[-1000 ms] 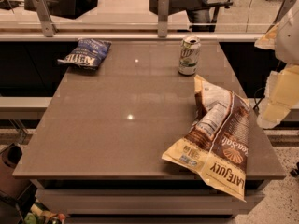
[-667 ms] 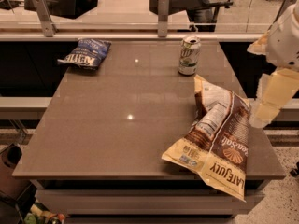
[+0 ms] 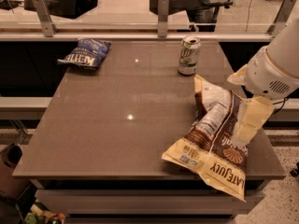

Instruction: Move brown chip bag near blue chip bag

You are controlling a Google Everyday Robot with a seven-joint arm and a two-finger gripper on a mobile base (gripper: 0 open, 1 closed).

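Meanwhile the gripper [image 3: 246, 127] had swung in from the right edge of the table [image 3: 117, 125] and dropped lower. It now hung over the right side of the brown bag [image 3: 210, 143], and it was open. That bag lay unmoved at the front right corner, its lower end past the table's edge, well apart from the blue bag [image 3: 85, 54] at the far left corner, with a can [image 3: 189, 55] standing just behind its top.
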